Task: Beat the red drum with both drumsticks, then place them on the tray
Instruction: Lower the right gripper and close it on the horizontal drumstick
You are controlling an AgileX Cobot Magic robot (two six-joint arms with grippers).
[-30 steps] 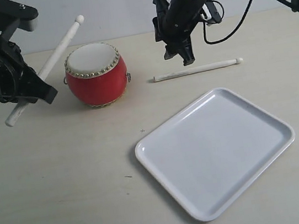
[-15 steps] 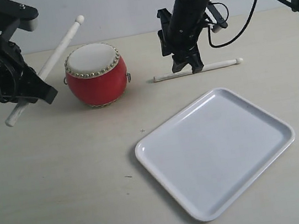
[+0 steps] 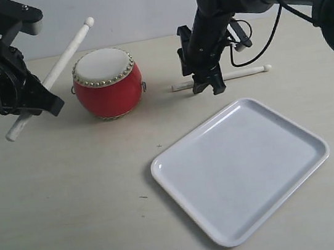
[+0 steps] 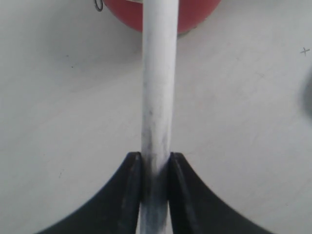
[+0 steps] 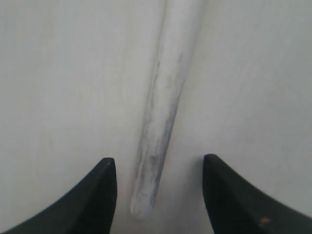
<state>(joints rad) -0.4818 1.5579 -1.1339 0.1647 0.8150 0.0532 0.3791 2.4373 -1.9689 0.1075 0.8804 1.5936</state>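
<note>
The red drum [image 3: 108, 83] with its cream top stands on the table at the back left. My left gripper [image 3: 34, 106] is shut on one drumstick [image 3: 61, 59], held slanted with its knob tip raised behind the drum; the same drumstick [image 4: 158, 87] runs up between the fingers toward the red drum [image 4: 161, 14]. The second drumstick [image 3: 240, 73] lies flat on the table right of the drum. My right gripper [image 3: 205, 87] is open, lowered over that stick's butt end. The stick [image 5: 163, 112] lies between the two fingers, touching neither. The white tray [image 3: 241, 167] sits in front, holding nothing.
A black cable [image 3: 259, 31] loops from the right arm above the table. Bare cream tabletop [image 3: 66, 201] stretches to the left of the tray and in front of the drum.
My right gripper has come down from above the table to straddle the butt end of the lying drumstick. The left arm and its stick have stayed still.
</note>
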